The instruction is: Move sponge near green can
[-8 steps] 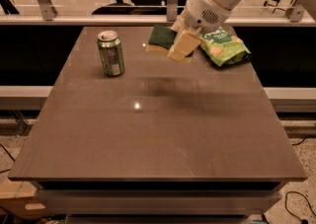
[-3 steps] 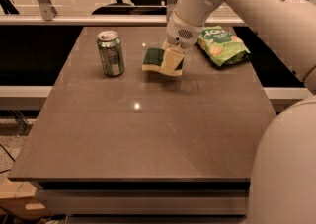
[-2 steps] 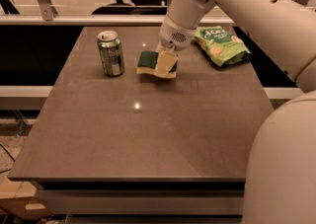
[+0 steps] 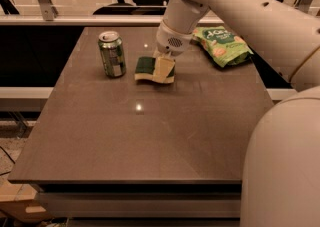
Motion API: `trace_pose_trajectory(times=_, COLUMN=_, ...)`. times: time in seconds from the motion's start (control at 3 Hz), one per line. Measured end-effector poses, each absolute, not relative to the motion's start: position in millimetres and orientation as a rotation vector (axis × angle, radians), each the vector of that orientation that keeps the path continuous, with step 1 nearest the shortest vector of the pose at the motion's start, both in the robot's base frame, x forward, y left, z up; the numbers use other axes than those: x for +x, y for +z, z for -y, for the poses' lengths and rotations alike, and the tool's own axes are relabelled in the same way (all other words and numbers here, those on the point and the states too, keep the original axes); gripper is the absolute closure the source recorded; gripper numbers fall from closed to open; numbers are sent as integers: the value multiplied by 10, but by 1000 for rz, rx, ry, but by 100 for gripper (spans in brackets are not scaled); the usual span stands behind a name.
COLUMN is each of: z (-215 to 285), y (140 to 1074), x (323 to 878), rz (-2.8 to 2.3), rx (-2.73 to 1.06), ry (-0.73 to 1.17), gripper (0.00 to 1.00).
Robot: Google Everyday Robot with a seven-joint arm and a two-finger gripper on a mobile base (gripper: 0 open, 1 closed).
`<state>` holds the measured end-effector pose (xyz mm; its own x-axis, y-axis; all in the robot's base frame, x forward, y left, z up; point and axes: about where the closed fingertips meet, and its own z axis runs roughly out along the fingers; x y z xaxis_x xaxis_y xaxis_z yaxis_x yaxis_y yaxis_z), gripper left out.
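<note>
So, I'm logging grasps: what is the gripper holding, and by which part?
The gripper holds the sponge by the end farther from the green can, jaws closed across it.

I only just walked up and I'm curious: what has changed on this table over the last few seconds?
The gripper carried the sponge from the far edge beside the snack bag toward the green can and lowered it to about table level, close beside the can. It still grips the sponge. The can and bag stayed put.
</note>
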<state>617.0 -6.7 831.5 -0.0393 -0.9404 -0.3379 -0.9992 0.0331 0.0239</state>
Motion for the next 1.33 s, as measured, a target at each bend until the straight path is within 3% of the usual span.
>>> trace_pose_trajectory(times=0.67, z=-46, y=8150, x=6087, rz=-2106, rx=-2030, ry=385, gripper=100)
trace_pose_trajectory(times=1.33, z=-59, y=8178, x=6093, rz=-2105, rx=-2030, ry=386, gripper=59)
